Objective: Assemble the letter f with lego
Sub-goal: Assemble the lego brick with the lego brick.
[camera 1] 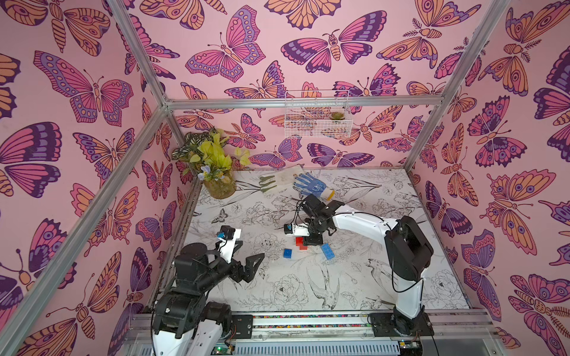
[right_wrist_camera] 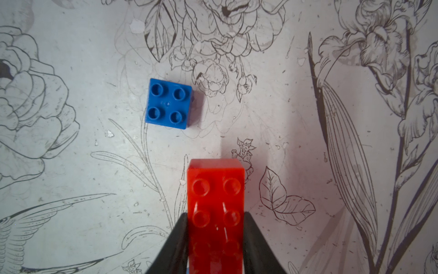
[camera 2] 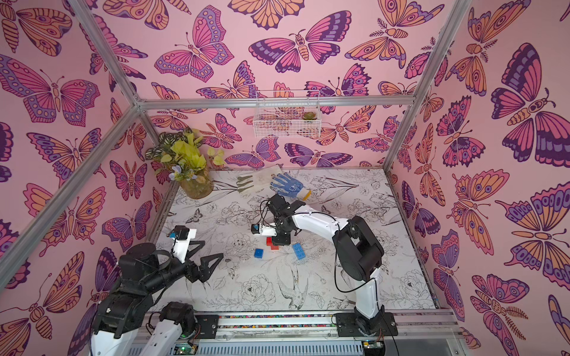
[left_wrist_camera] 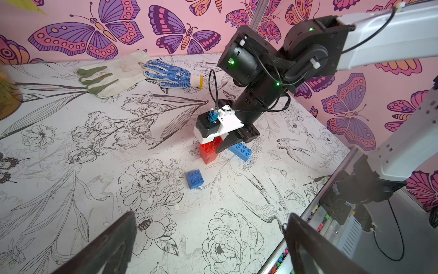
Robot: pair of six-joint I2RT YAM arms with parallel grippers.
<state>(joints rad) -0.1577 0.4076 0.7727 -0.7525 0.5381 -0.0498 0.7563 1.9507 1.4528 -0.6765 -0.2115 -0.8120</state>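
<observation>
Squarely, the right hand [right_wrist_camera: 215,214] clamps the long red brick [right_wrist_camera: 215,187]; left hand [left_wrist_camera: 212,214] spread apart, well away.

Both top views look steeply down from high and far off the short blue brick [camera 1: 287,253], taking in the whole table [camera 1: 354,292]. The left wrist camera sees that brick obliquely from middle range; the right wrist camera looks straight down close beside it. All four views share the brick.
</observation>
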